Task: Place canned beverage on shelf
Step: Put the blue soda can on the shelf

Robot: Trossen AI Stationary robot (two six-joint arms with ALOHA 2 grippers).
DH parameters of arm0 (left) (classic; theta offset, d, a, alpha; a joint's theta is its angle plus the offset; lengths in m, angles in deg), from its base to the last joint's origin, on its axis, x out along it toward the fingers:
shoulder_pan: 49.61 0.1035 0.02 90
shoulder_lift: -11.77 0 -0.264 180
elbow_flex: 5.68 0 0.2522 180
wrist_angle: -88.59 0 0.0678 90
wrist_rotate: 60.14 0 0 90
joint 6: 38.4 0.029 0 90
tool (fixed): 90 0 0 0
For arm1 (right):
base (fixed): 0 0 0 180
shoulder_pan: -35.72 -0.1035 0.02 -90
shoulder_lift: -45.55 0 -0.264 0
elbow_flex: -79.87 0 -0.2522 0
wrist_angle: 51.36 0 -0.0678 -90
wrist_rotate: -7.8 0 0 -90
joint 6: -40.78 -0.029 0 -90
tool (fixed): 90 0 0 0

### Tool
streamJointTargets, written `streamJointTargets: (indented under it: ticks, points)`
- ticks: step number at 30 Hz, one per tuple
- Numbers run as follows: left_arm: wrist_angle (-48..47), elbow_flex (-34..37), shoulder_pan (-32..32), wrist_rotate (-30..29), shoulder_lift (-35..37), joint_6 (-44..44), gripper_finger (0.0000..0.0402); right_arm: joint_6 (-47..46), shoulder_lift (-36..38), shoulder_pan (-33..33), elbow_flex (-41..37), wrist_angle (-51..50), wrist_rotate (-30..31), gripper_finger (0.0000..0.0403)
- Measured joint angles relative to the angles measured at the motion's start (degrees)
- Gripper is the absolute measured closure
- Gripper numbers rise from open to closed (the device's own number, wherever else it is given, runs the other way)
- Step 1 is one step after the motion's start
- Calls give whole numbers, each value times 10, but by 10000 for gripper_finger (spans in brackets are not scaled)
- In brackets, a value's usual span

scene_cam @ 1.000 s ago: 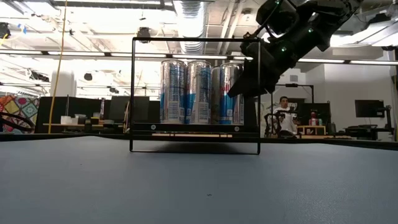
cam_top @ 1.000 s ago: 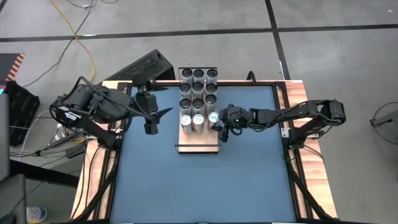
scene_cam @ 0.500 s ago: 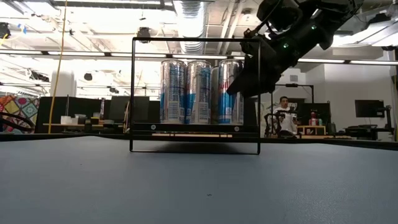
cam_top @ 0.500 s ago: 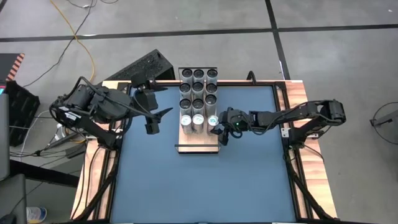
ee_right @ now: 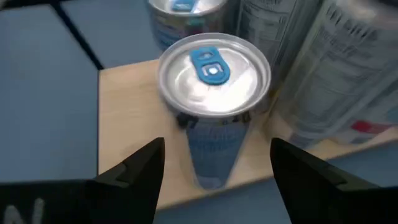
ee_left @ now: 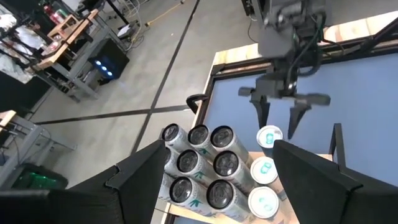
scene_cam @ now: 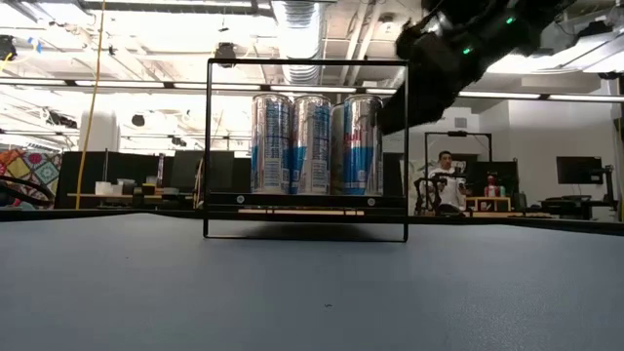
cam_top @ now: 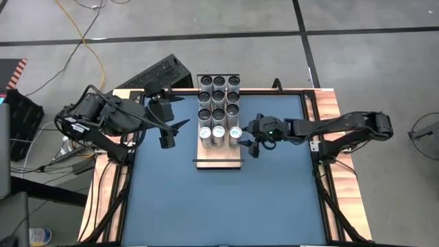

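Note:
The shelf point(cam_top: 219, 156), a light-wood board with black rails point(scene_cam: 307, 62), lies on the blue table and carries several upright cans. The front-right can point(cam_top: 235, 132), silver with a blue tab point(ee_right: 213, 68), stands on its base on the board near the board's right edge. My right gripper point(cam_top: 248, 145) hovers just right of that can, open; in the right wrist view the fingers stand apart on either side of it, clear of it. My left gripper point(cam_top: 173, 129) waits raised at the shelf's left, open and with nothing in it.
Three cans form the front row point(scene_cam: 312, 144) inside the black frame. A black box point(cam_top: 154, 74) lies beyond the table's far left corner. Wooden strips point(cam_top: 322, 110) edge the table. Bare blue surface point(cam_top: 219, 206) stretches toward the near edge. A person point(scene_cam: 446, 180) sits far behind.
My right gripper, whose fingers stood around the front-right can, has drawn back toward the table's right edge and risen, leaving the can. The can stays upright on the shelf board.

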Motion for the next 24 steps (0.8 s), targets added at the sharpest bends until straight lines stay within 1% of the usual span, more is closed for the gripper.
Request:
streamJointTargets:
  ticks: [5,8,11,14,18,20,24]
  points:
    - [0,0,0,0,0,0,118,73,56,3,-1,-30,-4,127]
    - [0,0,0,0,0,-5,118,111,77,4,0,-17,-29,127]
    - [0,0,0,0,0,-10,118,155,84,5,14,-26,-32,127]
    - [0,0,0,0,0,-16,118,177,79,17,44,-56,-52,127]
    - [0,0,0,0,0,-24,118,189,49,42,97,-92,-124,127]
    - [0,0,0,0,0,-26,118,210,29,52,123,-119,-152,127]
    - [-7,0,0,0,0,-34,118,262,-5,54,161,-169,-164,127]
